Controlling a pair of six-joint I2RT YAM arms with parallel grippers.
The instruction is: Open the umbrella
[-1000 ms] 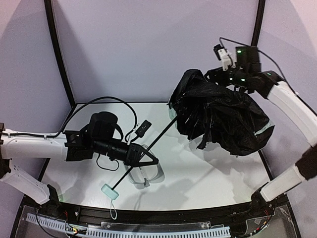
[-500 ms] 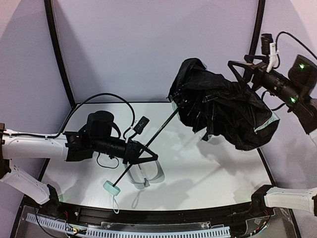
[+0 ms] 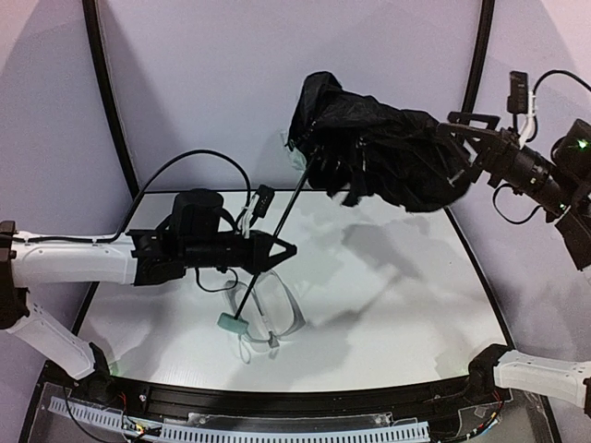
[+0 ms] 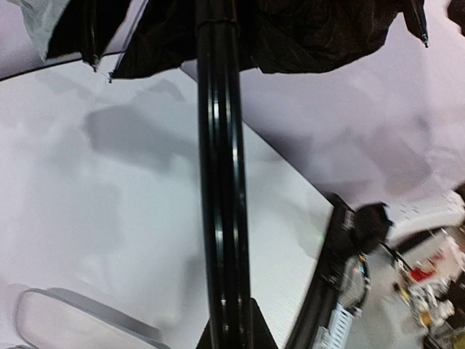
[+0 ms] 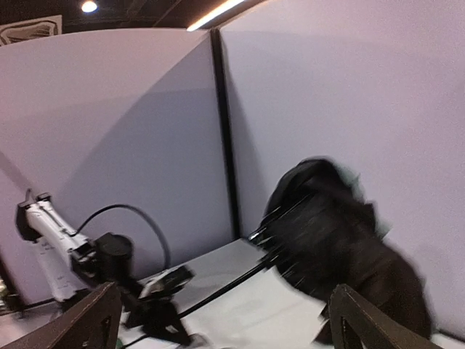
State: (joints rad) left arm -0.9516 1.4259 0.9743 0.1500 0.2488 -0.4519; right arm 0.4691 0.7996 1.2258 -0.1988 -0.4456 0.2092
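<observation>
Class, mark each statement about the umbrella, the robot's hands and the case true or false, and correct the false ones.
1. The left hand is shut on the umbrella shaft. True.
2. The right hand is shut too. False: its jaws stand wide open.
3. The canopy lies flat on the table. False: it is up in the air, off the table.
4. The mint handle sits at the shaft's low end, by the pale case. True.

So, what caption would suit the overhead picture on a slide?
Left end effector grips the umbrella by its shaft, canopy bunched aloft; right end effector open beside it.
</observation>
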